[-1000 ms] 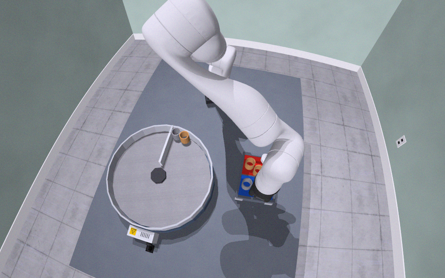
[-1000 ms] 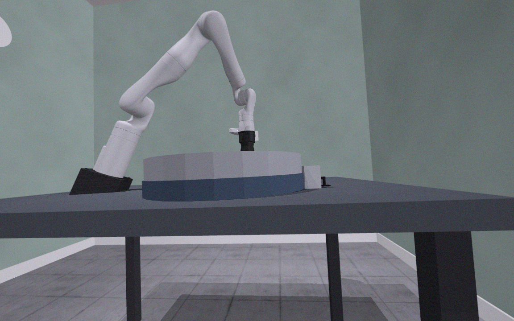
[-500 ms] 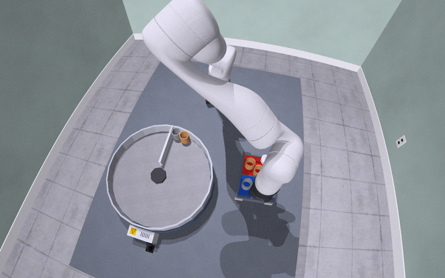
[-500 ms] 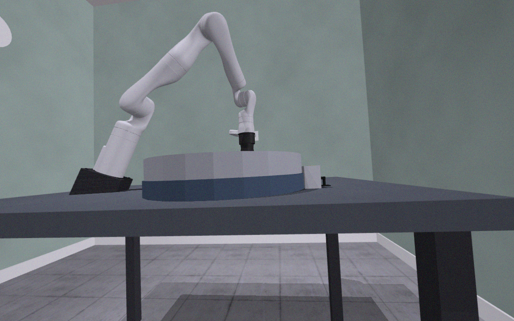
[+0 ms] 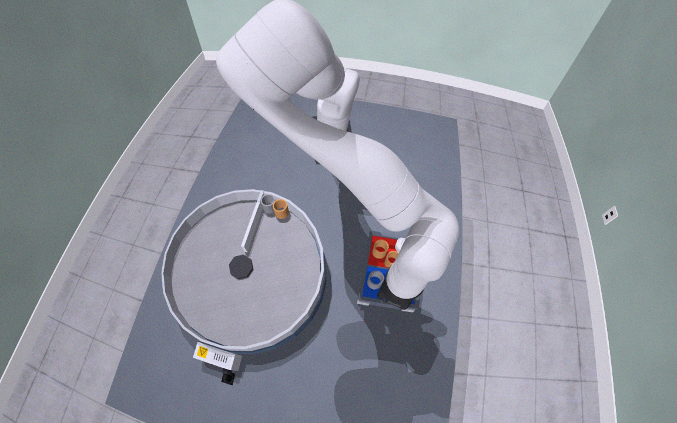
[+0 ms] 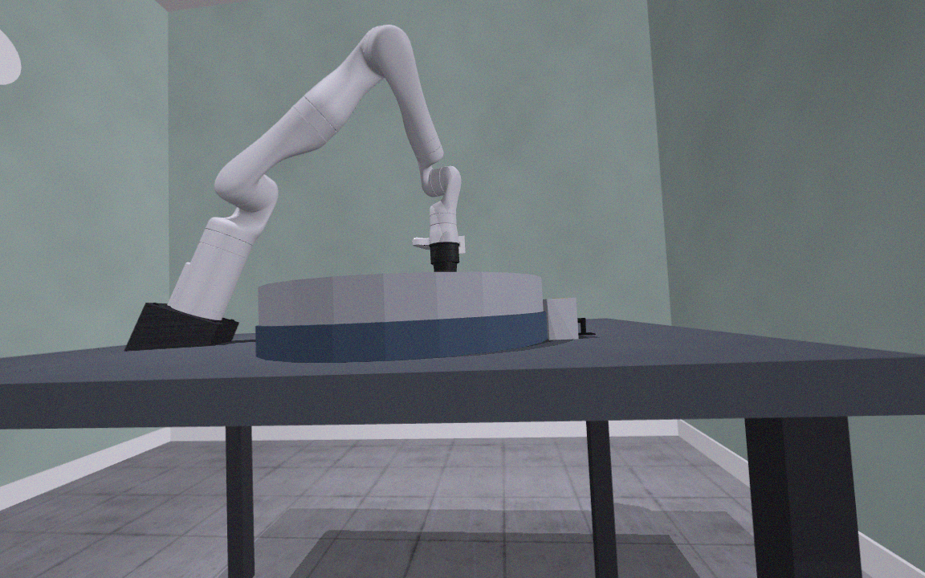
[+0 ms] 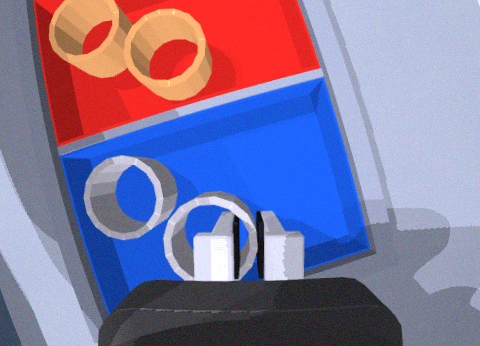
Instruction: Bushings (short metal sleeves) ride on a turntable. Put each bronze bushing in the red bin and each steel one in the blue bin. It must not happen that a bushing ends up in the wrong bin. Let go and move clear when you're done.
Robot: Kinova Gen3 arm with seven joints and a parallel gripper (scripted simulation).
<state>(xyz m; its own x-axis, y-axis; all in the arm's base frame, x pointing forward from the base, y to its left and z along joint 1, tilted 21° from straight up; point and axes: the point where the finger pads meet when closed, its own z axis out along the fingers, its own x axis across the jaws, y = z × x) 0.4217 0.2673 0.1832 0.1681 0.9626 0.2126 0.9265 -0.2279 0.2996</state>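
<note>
In the wrist view my gripper (image 7: 248, 234) is shut on the wall of a steel bushing (image 7: 210, 234) and holds it over the blue bin (image 7: 220, 186). Another steel bushing (image 7: 128, 196) lies in the blue bin. Two bronze bushings (image 7: 91, 33) (image 7: 170, 53) lie in the red bin (image 7: 176, 26). In the top view the wrist hides my gripper above the bins (image 5: 385, 265). On the turntable (image 5: 243, 268) a steel bushing (image 5: 267, 201) and a bronze bushing (image 5: 280, 207) stand by the far rim, next to a radial bar (image 5: 252, 224).
The two bins sit side by side in a grey tray to the right of the turntable. A white control box (image 5: 217, 358) sits at the turntable's front edge. The arm's base (image 6: 177, 324) stands at the far end of the table.
</note>
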